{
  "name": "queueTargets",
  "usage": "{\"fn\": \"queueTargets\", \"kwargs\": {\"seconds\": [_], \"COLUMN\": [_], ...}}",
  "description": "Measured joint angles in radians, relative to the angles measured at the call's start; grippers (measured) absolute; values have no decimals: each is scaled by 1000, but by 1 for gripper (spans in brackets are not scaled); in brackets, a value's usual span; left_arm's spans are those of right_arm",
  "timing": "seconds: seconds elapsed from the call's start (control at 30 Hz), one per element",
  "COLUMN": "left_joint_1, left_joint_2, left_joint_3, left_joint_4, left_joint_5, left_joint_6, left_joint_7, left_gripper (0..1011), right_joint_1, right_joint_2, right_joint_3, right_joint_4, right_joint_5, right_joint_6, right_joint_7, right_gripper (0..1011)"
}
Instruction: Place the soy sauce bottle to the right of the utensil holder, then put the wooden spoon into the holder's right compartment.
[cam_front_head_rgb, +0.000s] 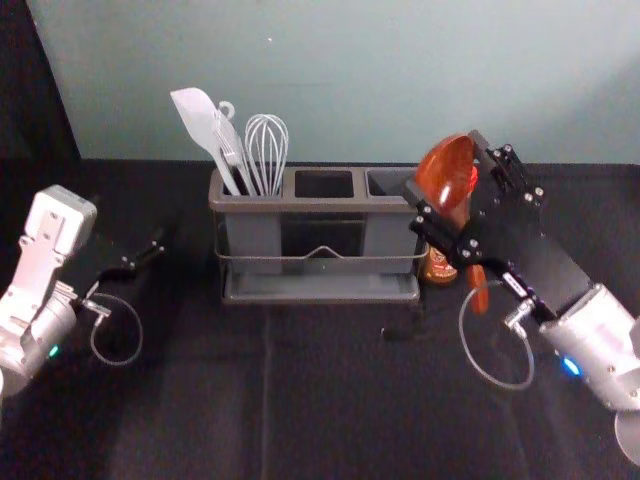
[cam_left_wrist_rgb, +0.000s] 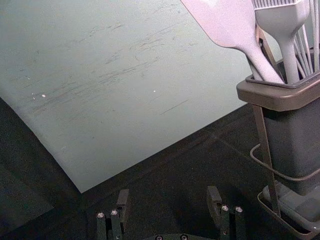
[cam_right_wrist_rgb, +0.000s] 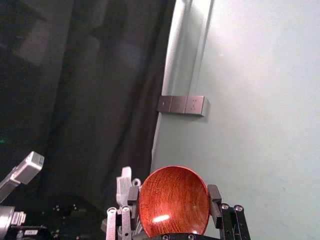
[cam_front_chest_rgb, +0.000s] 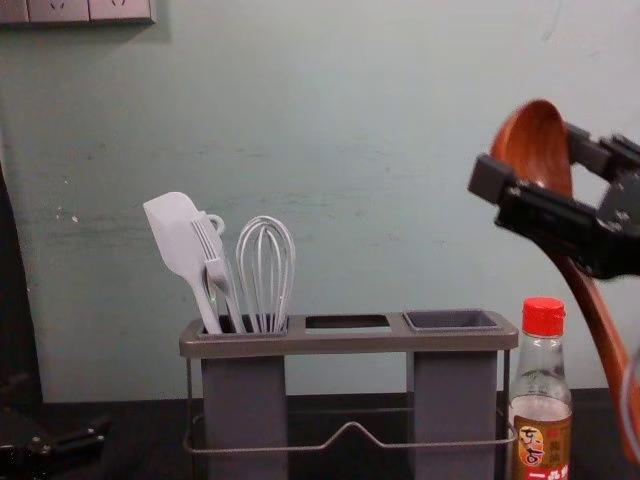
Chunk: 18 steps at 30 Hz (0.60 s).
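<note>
Nearest the camera at the chest view's right edge, the right gripper (cam_front_chest_rgb: 535, 168) is gripping the wooden spoon (cam_front_chest_rgb: 532, 138) by its bowl, its fingers standing apart by the bowl's width, and the handle is slanting down past the right side of the upright soy sauce bottle (cam_front_chest_rgb: 541, 430). The bottle is standing just right of the utensil holder (cam_front_chest_rgb: 340, 345), whose left compartment is holding a spatula (cam_front_chest_rgb: 178, 232), a basting brush and a whisk (cam_front_chest_rgb: 265, 265). Left of the holder, the left gripper (cam_front_head_rgb: 150, 252) is idling with fingers wide apart.
</note>
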Motion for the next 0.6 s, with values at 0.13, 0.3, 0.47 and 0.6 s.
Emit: {"fn": "queueTargets", "kwargs": {"seconds": [0.13,0.3,0.47,0.6], "left_joint_1": [0,0,0,0], "left_joint_2": [0,0,0,0], "left_joint_3": [0,0,0,0], "left_joint_4": [0,0,0,0], "left_joint_5": [0,0,0,0], "left_joint_6": [0,0,0,0], "left_joint_7": [0,0,0,0], "left_gripper": [1000,1000,1000,1000], "right_joint_1": [46,99,156,197], "right_joint_2": [-1,-6,-12,-24], "right_joint_3": [-14,-32,-51,-62], "right_joint_4": [24,56,91,131], "right_joint_5": [12,28,36,47], "right_joint_6": [0,-8,-31,-73], "right_joint_7": [10,25,42,60], "right_gripper": [838,837,837,837]}}
